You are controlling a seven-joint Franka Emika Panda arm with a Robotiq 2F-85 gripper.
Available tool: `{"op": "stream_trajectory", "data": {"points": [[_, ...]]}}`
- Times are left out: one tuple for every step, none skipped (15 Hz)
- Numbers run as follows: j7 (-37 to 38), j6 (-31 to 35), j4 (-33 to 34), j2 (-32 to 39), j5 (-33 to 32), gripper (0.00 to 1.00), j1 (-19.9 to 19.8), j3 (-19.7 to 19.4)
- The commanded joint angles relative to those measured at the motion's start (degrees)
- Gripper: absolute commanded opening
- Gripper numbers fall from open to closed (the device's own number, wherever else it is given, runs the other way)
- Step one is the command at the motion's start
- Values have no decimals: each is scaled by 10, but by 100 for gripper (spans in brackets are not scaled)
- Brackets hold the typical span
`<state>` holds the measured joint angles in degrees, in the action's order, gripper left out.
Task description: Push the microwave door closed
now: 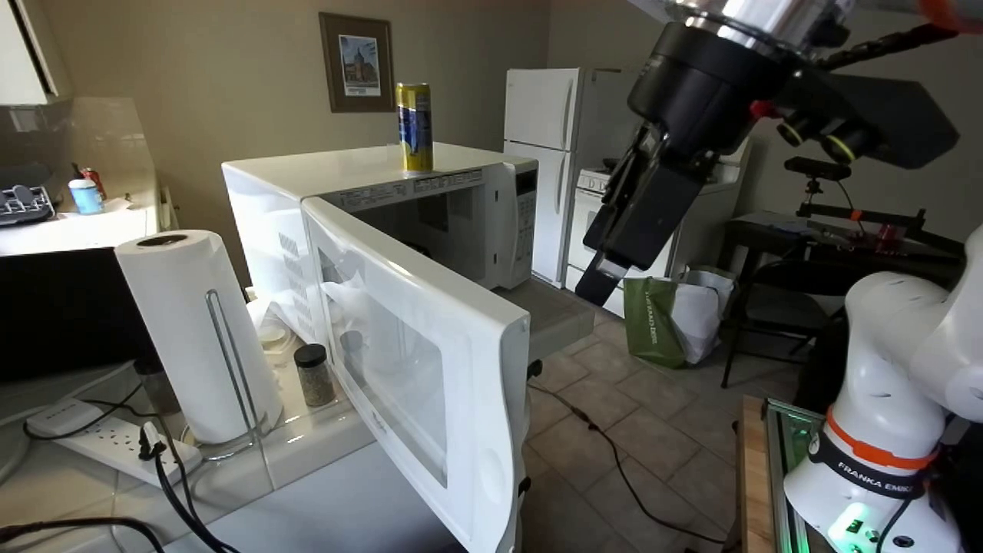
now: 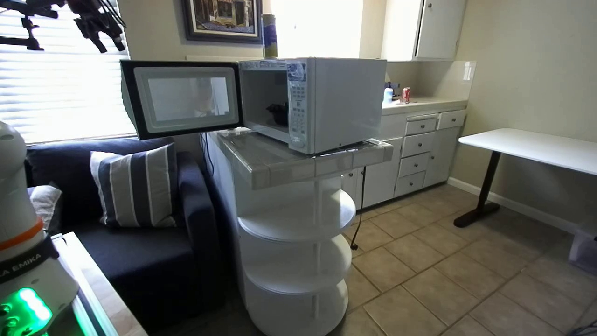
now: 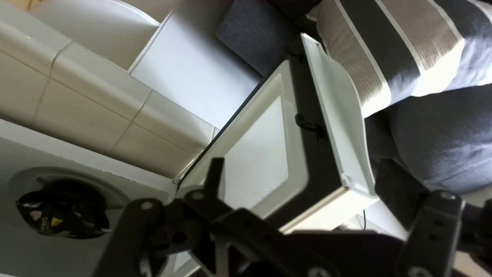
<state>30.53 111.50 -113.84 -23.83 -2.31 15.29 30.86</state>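
Note:
The white microwave door (image 1: 470, 369) stands wide open, swung out from the white microwave (image 1: 269, 223). Its inner face, with a dark border and pale window, shows in an exterior view (image 2: 189, 98) and in the wrist view (image 3: 253, 157). The microwave (image 2: 347, 102) has its keypad panel beside the open cavity. My gripper (image 1: 595, 261) hangs on the inner-face side of the door, above its free end and apart from it. It also shows small at the upper left in an exterior view (image 2: 112, 46). In the wrist view the gripper (image 3: 303, 169) has its fingers spread wide with nothing between them.
A yellow and blue can (image 1: 415, 127) stands upright on the microwave. A dark bowl (image 3: 63, 211) sits inside the cavity. The tiled counter (image 2: 284, 163) bears the microwave. A paper towel roll (image 1: 200, 338) and a spice jar (image 1: 313, 375) stand behind the door. A dark sofa (image 2: 135, 256) is nearby.

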Motion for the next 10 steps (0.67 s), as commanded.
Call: {"op": "stream_trajectory", "data": {"points": [[28, -2, 9, 4, -9, 100, 0, 9], [44, -3, 13, 5, -14, 100, -2, 16], [52, -3, 15, 6, -16, 100, -3, 20], [56, -3, 16, 7, -17, 100, -3, 21], [56, -3, 17, 8, -17, 100, -4, 21], [57, -3, 17, 9, -18, 100, -6, 21], [57, -3, 17, 10, -18, 100, -7, 20], [57, -3, 17, 10, -18, 100, -7, 20], [57, -3, 17, 11, -18, 100, -7, 20], [80, -14, 29, 22, -30, 100, -16, 32]]}}
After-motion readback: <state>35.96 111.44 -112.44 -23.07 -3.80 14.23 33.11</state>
